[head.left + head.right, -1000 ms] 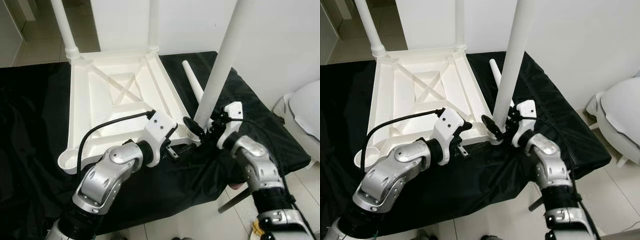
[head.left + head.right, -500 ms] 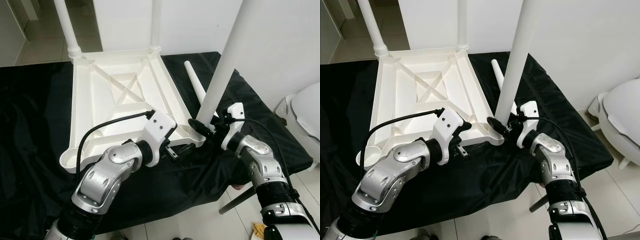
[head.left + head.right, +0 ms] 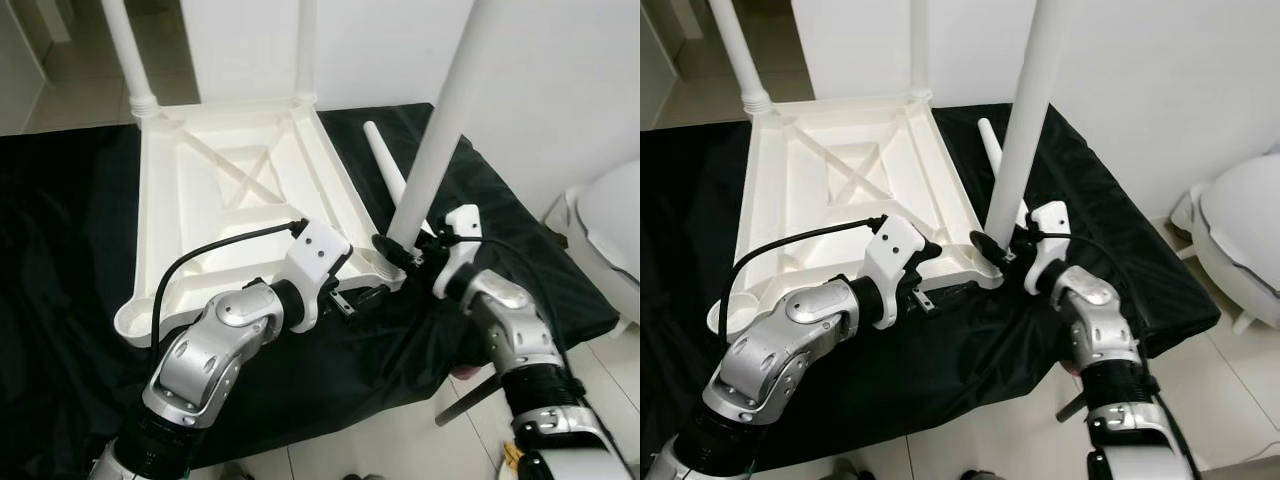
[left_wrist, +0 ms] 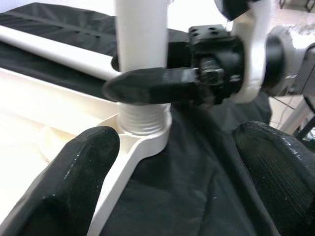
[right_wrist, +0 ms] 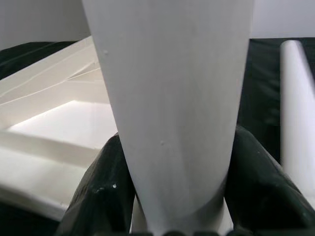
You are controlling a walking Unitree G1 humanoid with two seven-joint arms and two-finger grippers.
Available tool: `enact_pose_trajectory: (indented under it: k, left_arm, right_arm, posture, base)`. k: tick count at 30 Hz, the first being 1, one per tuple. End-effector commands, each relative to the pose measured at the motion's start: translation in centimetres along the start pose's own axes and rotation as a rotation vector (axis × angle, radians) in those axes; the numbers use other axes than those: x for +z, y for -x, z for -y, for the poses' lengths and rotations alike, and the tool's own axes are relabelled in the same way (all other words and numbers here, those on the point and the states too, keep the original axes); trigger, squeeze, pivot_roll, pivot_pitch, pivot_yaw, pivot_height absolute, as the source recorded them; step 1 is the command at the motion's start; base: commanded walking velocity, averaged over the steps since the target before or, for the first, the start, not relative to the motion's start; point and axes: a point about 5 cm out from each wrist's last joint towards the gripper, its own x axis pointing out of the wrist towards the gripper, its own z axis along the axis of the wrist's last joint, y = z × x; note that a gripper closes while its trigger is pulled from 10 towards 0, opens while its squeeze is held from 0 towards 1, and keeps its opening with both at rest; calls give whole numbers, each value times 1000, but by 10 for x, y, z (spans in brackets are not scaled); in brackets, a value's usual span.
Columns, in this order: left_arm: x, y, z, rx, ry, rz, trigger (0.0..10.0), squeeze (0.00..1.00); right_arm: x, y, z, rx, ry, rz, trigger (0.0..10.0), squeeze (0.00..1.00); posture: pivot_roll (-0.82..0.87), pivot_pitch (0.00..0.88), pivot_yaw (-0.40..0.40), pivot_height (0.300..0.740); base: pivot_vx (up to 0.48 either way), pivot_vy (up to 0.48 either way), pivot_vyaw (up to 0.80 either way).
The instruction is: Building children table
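- In the head views, you see the white table top (image 3: 230, 200) lying upside down on the black cloth (image 3: 60, 300). Take the table top as your landmark. Two legs already stand in its far corners, the far left leg (image 3: 125, 50) and the far right leg (image 3: 305, 45). A third leg (image 3: 440, 120) stands in the near right corner socket (image 3: 385, 272). A spare leg (image 3: 385, 170) lies on the cloth just beside the table top's right edge. The near left corner socket (image 3: 135, 322) has no leg.
- Your right gripper (image 3: 400, 252) is at the near right corner, with its black fingers clamped on the bottom of the third leg. Your left gripper (image 3: 365, 298) is just beside that same corner, at the near edge.
- In the left wrist view, the left gripper's fingers (image 4: 74, 182) are wide apart and hold nothing. Between them you see the leg's ridged end sitting in the socket, with the right gripper's finger (image 4: 147, 86) across it.
- In the right wrist view, the two dark fingers (image 5: 103, 191) squeeze the leg from both sides.
- I think you are screwing in this third leg now. Next, keep it straight up and turn it until it is tight, then let go and fetch the spare leg.
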Motion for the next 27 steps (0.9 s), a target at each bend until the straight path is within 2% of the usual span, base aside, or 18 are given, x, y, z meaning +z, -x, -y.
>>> enact_pose_trajectory:
  k: [1, 3, 7, 11, 13, 19, 23, 27]
  left_arm:
    - [1, 0, 1, 6, 4, 1, 10000, 0]
    - [1, 0, 1, 6, 4, 2, 10000, 0]
    - [1, -1, 2, 0, 5, 2, 10000, 0]
    - [1, -1, 2, -4, 7, 3, 10000, 0]
    - [1, -2, 3, -6, 6, 2, 10000, 0]
    - [0, -3, 3, -10, 8, 1, 10000, 0]
    - [1, -3, 4, -8, 10, 3, 10000, 0]
    - [0, -3, 4, -8, 10, 4, 10000, 0]
  right_arm:
    - [-1, 0, 2, -111, -17, -9, 10000, 0]
    - [1, -2, -3, -136, -29, 1, 10000, 0]
    - [-1, -4, -6, -322, -100, -16, 10000, 0]
    - [3, -6, -16, -403, -79, 5, 10000, 0]
    - [7, -8, -26, -459, -62, 33, 10000, 0]
    - [6, -11, -44, -599, -95, 26, 10000, 0]
    - [6, -13, -52, -583, -102, 19, 10000, 0]
    - [5, -12, -46, -595, -90, 10, 10000, 0]
  posture:
    - [-28, 97, -16, 740]
    - [-30, 98, -14, 740]
    - [-32, 99, -14, 740]
    - [-37, 100, -10, 740]
    - [-38, 100, -9, 740]
    - [-35, 100, -13, 740]
    - [-34, 96, -18, 740]
    - [-34, 89, -22, 740]
  base:
    - [0, 0, 0]
    - [0, 0, 0]
    - [0, 0, 0]
    - [0, 0, 0]
    - [0, 0, 0]
    - [0, 0, 0]
    - [0, 0, 0]
    - [0, 0, 0]
